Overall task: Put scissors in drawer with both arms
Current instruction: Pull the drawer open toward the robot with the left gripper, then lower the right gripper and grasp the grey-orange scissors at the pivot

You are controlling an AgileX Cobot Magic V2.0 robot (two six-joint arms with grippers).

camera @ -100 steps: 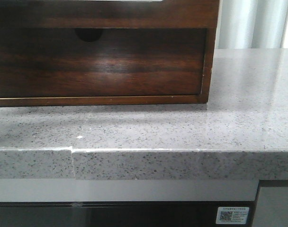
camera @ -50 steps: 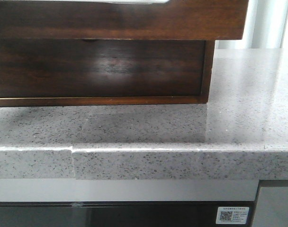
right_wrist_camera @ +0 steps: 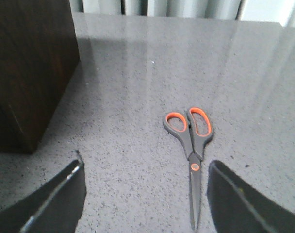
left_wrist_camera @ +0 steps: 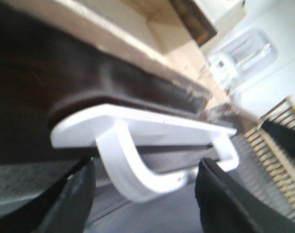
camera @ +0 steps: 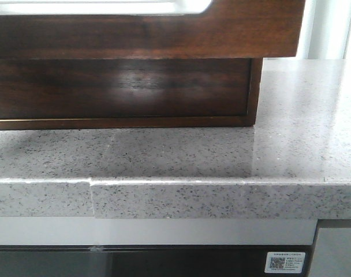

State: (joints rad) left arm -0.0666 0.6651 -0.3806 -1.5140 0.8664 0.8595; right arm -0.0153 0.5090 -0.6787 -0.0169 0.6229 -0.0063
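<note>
speckled grey countertop (camera: 181, 156) carries a dark wood cabinet (camera: 123, 89).

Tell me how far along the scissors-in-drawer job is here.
Done: the drawer already sticks out over the counter. In hand: the left tool straddles its white handle. Left: the scissors lie ungrasped under the open right tool.

The drawer (camera: 164, 29) was glossy dark brown wood with a white handle on its front. The counter (camera: 221, 156) was grey, speckled black. Between the right gripper's (right_wrist_camera: 145, 194) dark fingers, the scissors (right_wrist_camera: 192, 150) were dark grey with orange-lined handle loops and an orange pivot.
</note>
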